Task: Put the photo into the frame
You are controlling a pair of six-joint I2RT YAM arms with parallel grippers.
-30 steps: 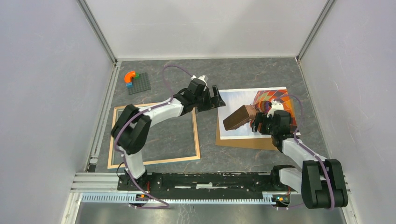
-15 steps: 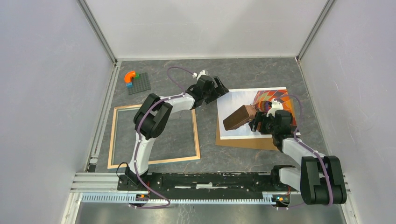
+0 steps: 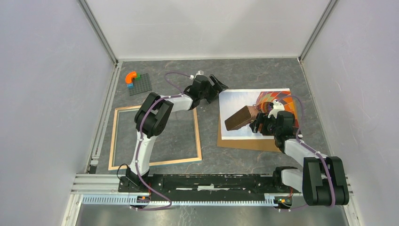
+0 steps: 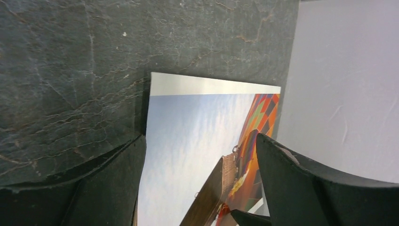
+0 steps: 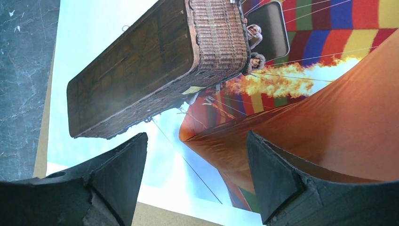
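We see a dark grey table [image 3: 263,70] with pale walls around it. The left gripper [image 3: 219,87] has its jaws wide apart and holds nothing. It is at the far left corner of the photo [image 3: 240,101], and we cannot tell if it touches the paper. The right gripper [image 5: 195,136] is wide too, with nothing in it, and hangs over the brown basket in the picture. The photo lies flat, picture side up, on a brown board [image 3: 244,142] on the right side of the table. The frame [image 3: 155,163] lies flat on the left, wood side up, apart from the photo. Far back on the left is a grey plate [image 3: 141,84] with an orange block [image 3: 131,75] on it.
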